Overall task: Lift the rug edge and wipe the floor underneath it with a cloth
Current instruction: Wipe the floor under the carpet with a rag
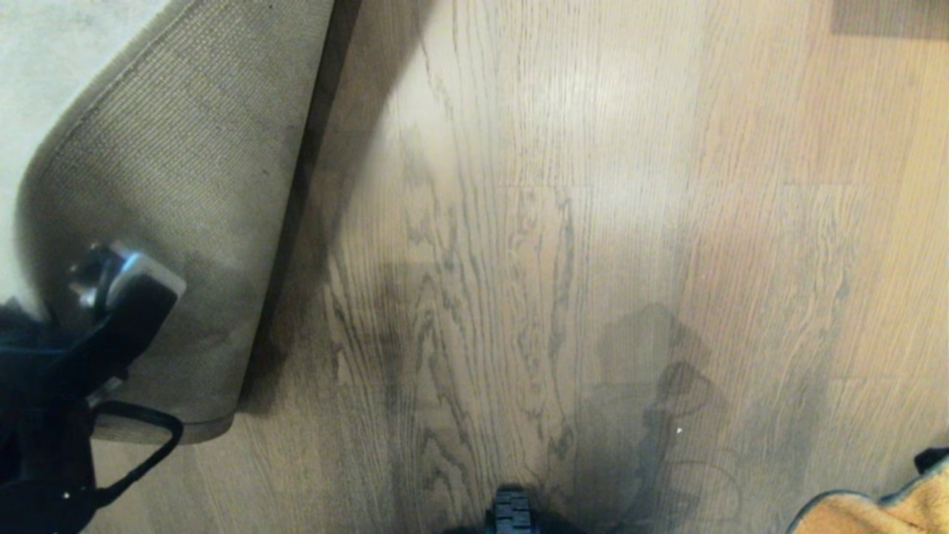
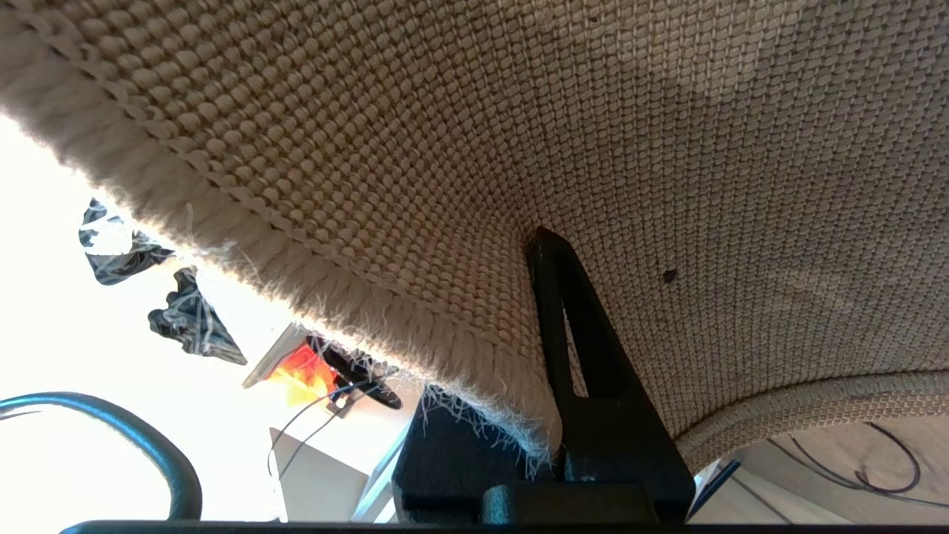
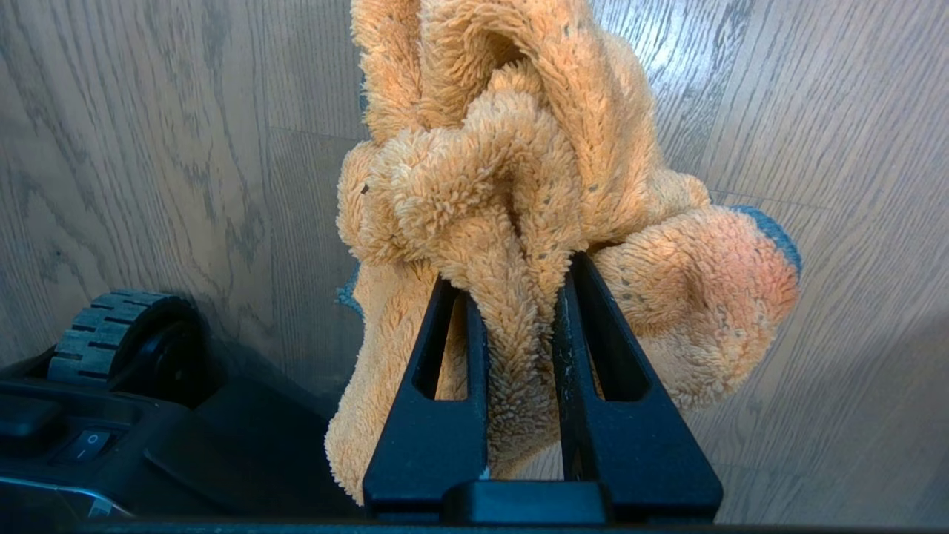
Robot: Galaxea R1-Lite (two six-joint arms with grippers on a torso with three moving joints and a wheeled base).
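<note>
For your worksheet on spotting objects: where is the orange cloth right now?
The cloth is clamped in the right pincer, hanging above the floor; the head view shows it at bottom right, far from the lifted rug edge.

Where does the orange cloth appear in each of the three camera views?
Head view: only a corner of the cloth shows, at the bottom right edge.
Left wrist view: not in it; the rug backing fills the picture.
Right wrist view: centre, bunched between the right gripper fingers.
Shared landmark: the wood floor and the black base wheel.
</note>
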